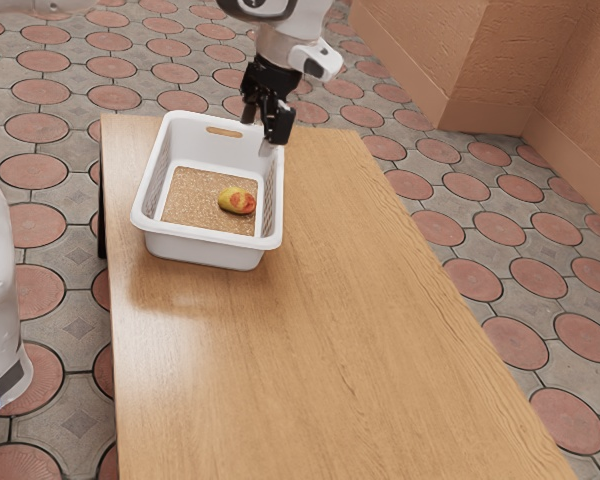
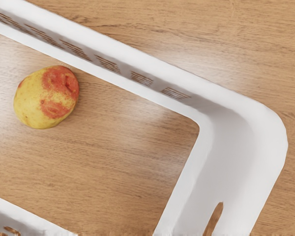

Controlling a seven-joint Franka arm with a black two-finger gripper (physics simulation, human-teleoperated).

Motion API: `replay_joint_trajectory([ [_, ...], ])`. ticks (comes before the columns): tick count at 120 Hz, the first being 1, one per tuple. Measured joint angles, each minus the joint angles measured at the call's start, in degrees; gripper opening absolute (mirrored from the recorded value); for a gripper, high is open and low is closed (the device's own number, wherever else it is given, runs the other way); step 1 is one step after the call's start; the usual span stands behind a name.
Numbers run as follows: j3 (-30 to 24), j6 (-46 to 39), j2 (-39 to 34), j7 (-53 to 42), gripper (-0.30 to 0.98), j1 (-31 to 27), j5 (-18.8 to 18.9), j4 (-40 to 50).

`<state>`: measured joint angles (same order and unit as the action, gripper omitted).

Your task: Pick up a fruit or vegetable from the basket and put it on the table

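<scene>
The end effector [image 1: 264,122] is open and empty near the basket [image 1: 207,243]. On the bench [image 1: 310,350], the basket's raised walls surround the fruit [image 2: 46,97].

The basket [image 1: 202,250] is set on the tabletop [image 1: 310,350], at its far end, toward the exterior view's left; inside, the fruit [image 1: 237,201] is placed right of centre.

Yellow-red fruit [image 2: 47,97] inside white basket [image 2: 236,125]
</scene>
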<state>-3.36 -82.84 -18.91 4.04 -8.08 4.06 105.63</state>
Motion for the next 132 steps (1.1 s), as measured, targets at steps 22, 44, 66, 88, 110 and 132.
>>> replay_joint_trajectory([
  [22,3.29,-0.30,-0.99,-0.14,0.69,0.00,1.19,2.60],
  [44,7.39,-3.41,-3.61,-0.84,0.69,-0.01,1.97,9.24],
  [66,9.37,-10.64,-12.60,-1.08,0.69,-0.17,3.16,19.61],
  [88,9.53,-14.11,-15.91,-1.02,0.69,-0.18,5.23,21.44],
  [110,13.06,-18.38,-13.44,-1.05,0.69,-0.18,6.10,22.76],
  [132,15.68,-20.72,-12.23,-1.31,0.69,-0.18,7.23,22.70],
])
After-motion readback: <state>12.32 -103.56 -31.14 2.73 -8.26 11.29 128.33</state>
